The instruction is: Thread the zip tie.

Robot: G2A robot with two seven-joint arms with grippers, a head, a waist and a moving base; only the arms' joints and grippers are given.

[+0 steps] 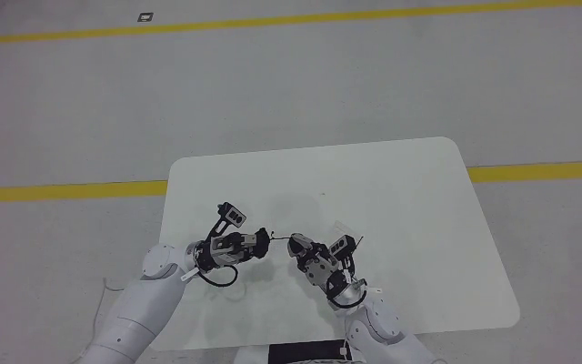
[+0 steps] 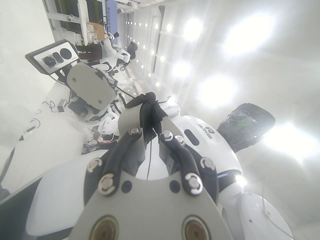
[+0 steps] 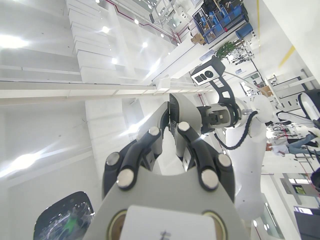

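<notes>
Left end effector (image 2: 149, 106) clamps the zip tie (image 2: 150, 156) — right end effector (image 3: 171, 112) pinched together

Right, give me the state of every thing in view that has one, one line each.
left tool: shut on the zip tie.
right tool: shut; whether it grips the tie cannot be told.
zip tie: pinched in the left tool, raised off the table, no loop visible.
</notes>
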